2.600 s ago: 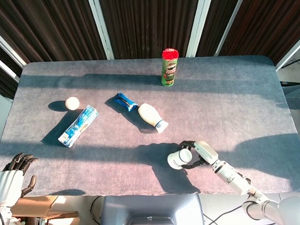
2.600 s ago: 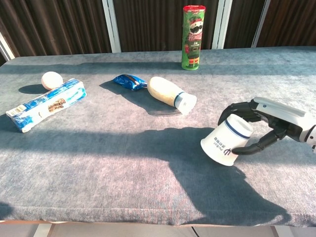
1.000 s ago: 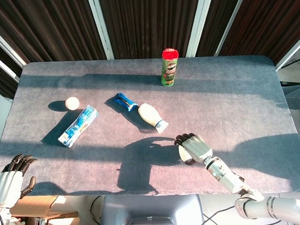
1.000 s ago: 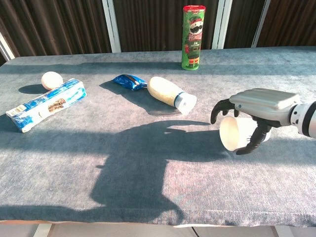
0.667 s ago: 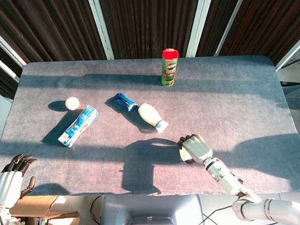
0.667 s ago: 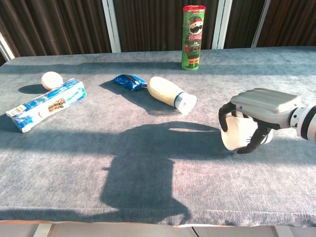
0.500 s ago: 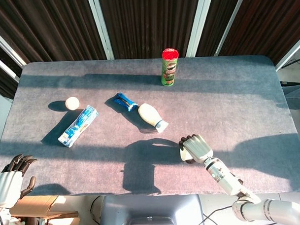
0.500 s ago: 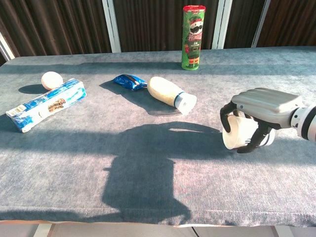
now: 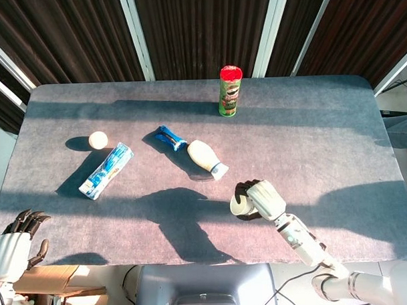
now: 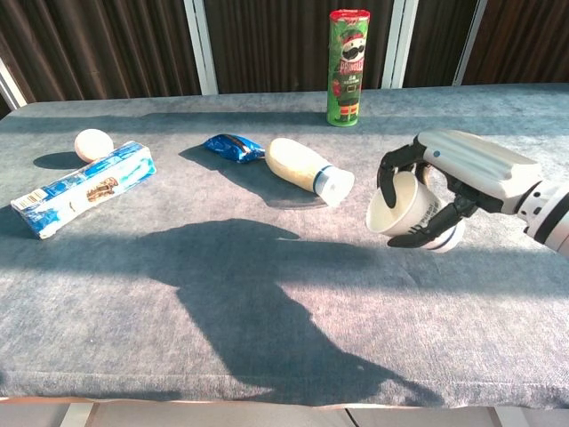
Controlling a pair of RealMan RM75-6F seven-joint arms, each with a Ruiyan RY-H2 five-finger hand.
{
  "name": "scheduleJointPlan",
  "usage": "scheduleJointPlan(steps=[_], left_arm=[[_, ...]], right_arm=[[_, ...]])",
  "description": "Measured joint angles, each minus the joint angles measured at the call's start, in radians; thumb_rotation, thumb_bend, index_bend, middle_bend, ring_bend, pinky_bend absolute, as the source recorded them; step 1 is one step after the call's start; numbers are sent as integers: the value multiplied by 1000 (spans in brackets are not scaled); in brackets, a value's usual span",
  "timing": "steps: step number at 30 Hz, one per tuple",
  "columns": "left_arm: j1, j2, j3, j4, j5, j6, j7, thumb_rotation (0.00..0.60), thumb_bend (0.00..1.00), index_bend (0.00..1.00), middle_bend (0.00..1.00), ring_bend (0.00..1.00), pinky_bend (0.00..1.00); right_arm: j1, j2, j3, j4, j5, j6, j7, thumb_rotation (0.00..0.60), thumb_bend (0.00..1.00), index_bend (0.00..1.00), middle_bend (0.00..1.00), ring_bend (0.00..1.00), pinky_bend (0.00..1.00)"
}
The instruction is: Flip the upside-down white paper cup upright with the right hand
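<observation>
My right hand [image 10: 462, 182] grips the white paper cup [image 10: 411, 213] above the table's front right part. The cup is tilted, its open mouth turned up and to the left, its blue-banded base low on the right. From the head view the cup [image 9: 242, 203] shows its open rim beside the right hand [image 9: 264, 198], with the forearm running down to the right. My left hand [image 9: 16, 241] hangs off the table's front left corner, fingers apart and holding nothing.
A green chips can [image 10: 347, 67] stands at the back. A cream bottle [image 10: 307, 169] and a blue wrapper [image 10: 234, 147] lie mid-table. A blue-white carton [image 10: 83, 189] and a white ball [image 10: 92, 143] lie at the left. The arm's shadow falls over the grey table [image 10: 178, 356].
The right hand has rolled and lifted the cup, turning its mouth from sideways toward up and left. The shadow has swung to the left. The left hand has stayed still.
</observation>
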State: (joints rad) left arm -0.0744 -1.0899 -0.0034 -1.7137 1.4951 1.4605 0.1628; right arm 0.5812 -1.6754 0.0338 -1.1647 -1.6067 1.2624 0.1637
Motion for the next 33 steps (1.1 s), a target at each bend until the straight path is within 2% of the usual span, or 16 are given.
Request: scheduleJointPlan(steps=[5,8,13,16,19,23,33], left_arm=[[0,0,-1,-1,-3,-1,-1,600,443,287,192,117,299],[0,0,-2,0,-4,-1,-2,600,443,286,192,117,299],[-1,0,-3,0,-7,-2,-2,600,443,287,192,118,299],[-1,0,-4,0,-8,-2,-3,600,443,287,192,118,299],[0,1,-5,0,-9,-2,-5,600,443,287,192,118,299],[0,1,-7,1,-12,-1,-9,600,443,287,192,118,299],[0,0,-7,0,-12,-1,-6,600,444,287,191,118,300]], right_arm=[[-11,-126,-10,264,-99,181,117,600,212,710,582,566,670],[-17,-198,-16,407,-128,252,195,600,213,689,582,558,668],[-29,-321,-24,625,-147,325,390,600,213,627,581,504,642],[-34,-380,-26,710,-142,336,498,600,212,595,581,479,625],[-38,-421,-29,768,-133,337,584,600,212,570,573,455,607],[-42,-447,-38,816,-121,333,636,600,213,553,539,423,586],[-53,-420,-57,814,-108,326,660,600,213,521,458,354,537]])
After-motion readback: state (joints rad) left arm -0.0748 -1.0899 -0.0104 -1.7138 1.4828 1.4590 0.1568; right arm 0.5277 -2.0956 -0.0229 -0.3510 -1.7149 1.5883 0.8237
